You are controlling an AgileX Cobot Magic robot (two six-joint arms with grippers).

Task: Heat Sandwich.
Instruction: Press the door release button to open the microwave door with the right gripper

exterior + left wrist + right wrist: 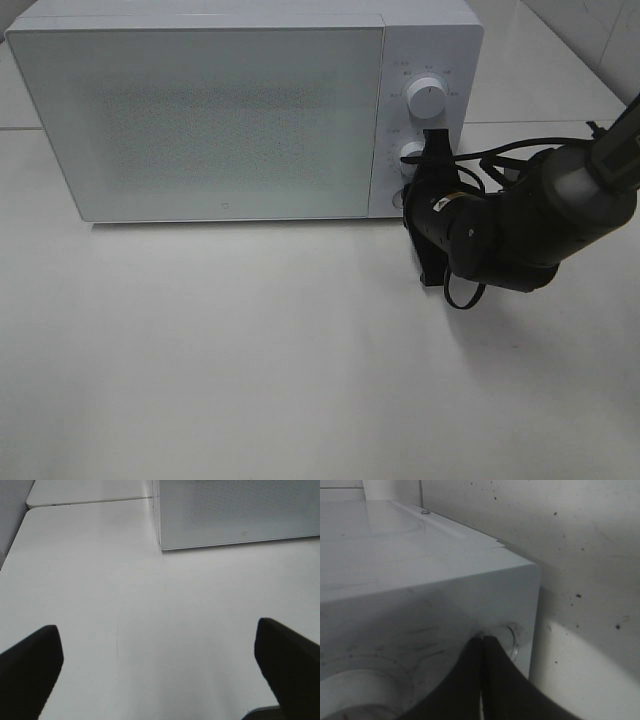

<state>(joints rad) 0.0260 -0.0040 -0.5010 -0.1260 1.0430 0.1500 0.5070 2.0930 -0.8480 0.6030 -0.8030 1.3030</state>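
Note:
The white microwave stands at the back of the table with its door closed. It also shows in the left wrist view and the right wrist view. The sandwich is out of view. My right gripper is shut and empty. Its tips are at a small round button at the bottom of the control panel, below two white knobs. My left gripper is open and empty above the bare table, in front of the microwave's left corner. It does not show in the exterior view.
The white table spreads in front of the microwave. A seam between table tops runs behind the microwave. The right arm and its cables lie to the right of the microwave. A speckled wall shows past the microwave.

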